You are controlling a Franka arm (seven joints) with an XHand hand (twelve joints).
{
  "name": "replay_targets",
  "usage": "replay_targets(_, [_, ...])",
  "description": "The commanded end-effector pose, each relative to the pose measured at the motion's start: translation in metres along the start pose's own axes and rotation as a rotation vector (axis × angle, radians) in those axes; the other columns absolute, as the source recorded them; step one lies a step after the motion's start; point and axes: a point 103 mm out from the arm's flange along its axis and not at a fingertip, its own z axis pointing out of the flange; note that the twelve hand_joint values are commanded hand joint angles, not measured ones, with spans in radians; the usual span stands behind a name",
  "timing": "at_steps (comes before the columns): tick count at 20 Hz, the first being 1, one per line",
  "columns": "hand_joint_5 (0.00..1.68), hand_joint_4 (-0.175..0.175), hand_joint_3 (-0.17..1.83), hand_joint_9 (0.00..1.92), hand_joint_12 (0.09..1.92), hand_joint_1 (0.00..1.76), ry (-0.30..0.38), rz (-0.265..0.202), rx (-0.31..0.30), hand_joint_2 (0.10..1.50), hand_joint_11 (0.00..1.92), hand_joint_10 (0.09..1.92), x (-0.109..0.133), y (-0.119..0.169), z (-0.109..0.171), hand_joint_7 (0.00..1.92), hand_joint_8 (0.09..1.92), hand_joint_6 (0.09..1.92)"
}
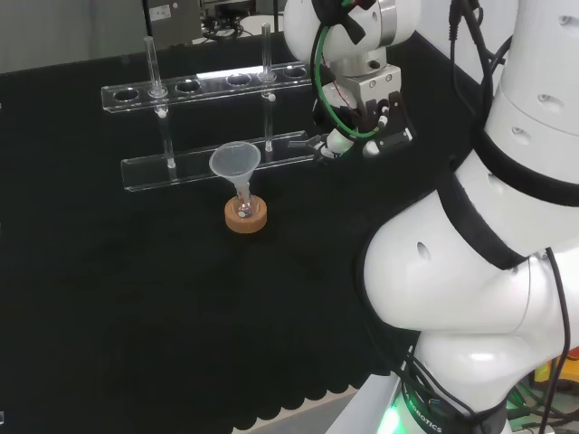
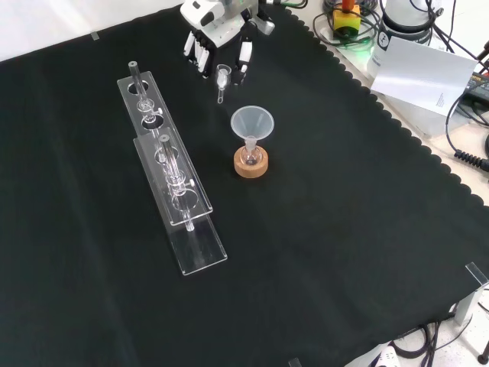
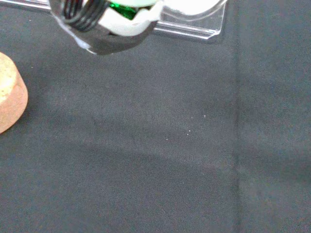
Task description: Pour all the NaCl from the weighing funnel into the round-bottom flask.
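Hand: the hand [image 2: 221, 42] has its fingers curled round the weighing funnel [image 2: 222, 80], held near the round-bottom flask [image 2: 250, 157].
Handling: light, fragile, likely slippery; best held by its body.

Cork ring [image 3: 10, 92] cut by wrist view's edge; hand [image 3: 104, 22] blurred.

Glossy white arm links [image 1: 507, 226] with black joint bands, green cable [image 1: 348, 127], black-and-white fingers [image 2: 200, 47].
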Motion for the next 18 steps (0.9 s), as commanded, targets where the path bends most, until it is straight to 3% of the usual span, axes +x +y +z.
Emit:
replay_targets(1, [1.09,0.073,0.49,1.16,1.15,1.24,-0.037,0.048,-0.020,0.82,0.71,0.40,0.001,-0.045,-0.047,1.14,0.81,0.97])
replay_targets(10, [1.09,0.071,0.49,1.16,1.15,1.24,-0.064,0.054,-0.027,0.82,0.72,0.40,0.010,-0.059,-0.074,1.14,0.81,0.97])
replay_targets(18, [1.10,0.070,0.49,1.15,1.15,1.24,-0.076,0.015,0.002,0.82,0.72,0.40,0.029,-0.055,-0.080,1.14,0.81,0.97])
